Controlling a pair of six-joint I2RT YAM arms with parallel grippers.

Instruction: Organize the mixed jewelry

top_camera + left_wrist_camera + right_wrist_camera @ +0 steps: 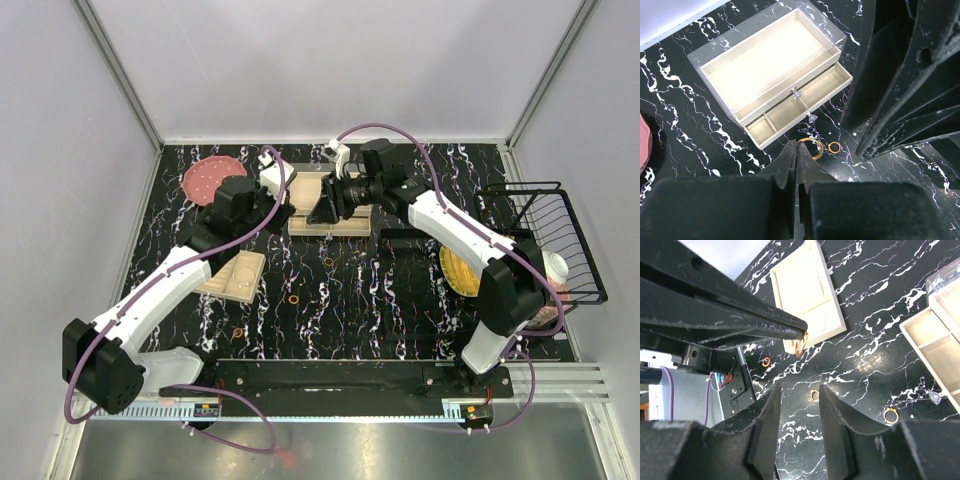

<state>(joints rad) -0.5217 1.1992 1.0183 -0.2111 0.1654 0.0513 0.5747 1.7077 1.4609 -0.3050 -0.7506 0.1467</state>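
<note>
Table: black with white squiggles.
Near ring: small, orange-gold; lies flat on the table, closest to the arm bases.
Second ring: orange-gold; lies farther in, right of the tray and apart from it.
Tray: beige, shallow, split into compartments; sits partly under the left forearm in the top view.
Dish: yellow; sits at the right, partly hidden by the right arm.
Third ring: small, gold; lies on the table in front of the drawer, near the hoop.
Basket: black wire; stands at the right edge.
Left gripper: closed tight; pinches the hoop at the fingertips.
Hoop: thin, gold; hangs from the left gripper's tips, just in front of the drawer.
Right gripper: fingers parted by a moderate gap, gripping nothing; faces the left gripper over the table before the box.
Box: clear walls, beige lining; stands at the far middle of the table.
Drawer: pulled out toward the grippers, divided into compartments, fitted with a clear knob.
Plate: pink; sits at the far left, beside the left gripper.
</note>
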